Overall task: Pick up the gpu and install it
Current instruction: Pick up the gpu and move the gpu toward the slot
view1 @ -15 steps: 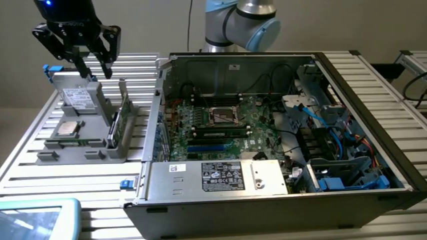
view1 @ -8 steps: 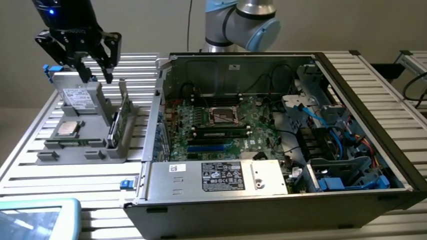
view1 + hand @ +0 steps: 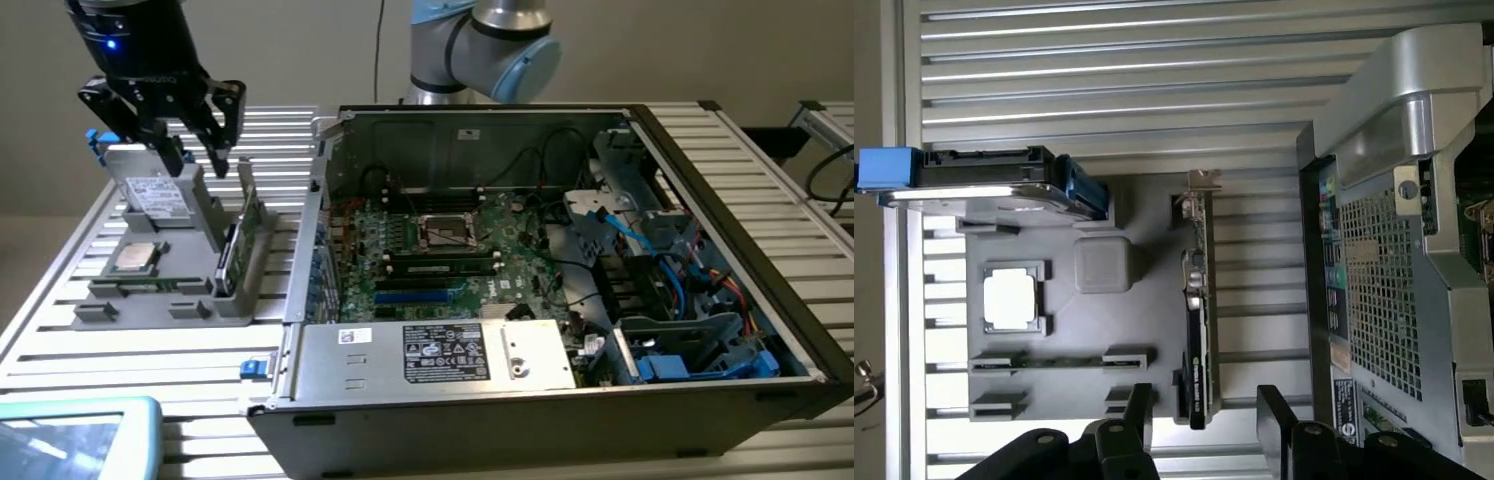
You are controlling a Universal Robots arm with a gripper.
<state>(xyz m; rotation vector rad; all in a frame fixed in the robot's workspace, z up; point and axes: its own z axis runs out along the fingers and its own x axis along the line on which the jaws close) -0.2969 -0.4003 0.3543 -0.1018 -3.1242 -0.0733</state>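
Gpu (image 3: 1197,310) stands edgewise beneath the spread fingers (image 3: 1137,412).

I see the gpu (image 3: 238,240) standing edgewise in the holder (image 3: 160,310) on the surface (image 3: 134,365), the case (image 3: 534,430) at the exterior view's right, my hand (image 3: 196,160) above the holder.

Thin black-faced gpu card (image 3: 231,250) stood edge-on in grey plastic holder (image 3: 123,312), face mostly hidden, black-and-white power-supply label (image 3: 446,352) was too small to read, teal-rimmed screen (image 3: 60,440) was cropped.
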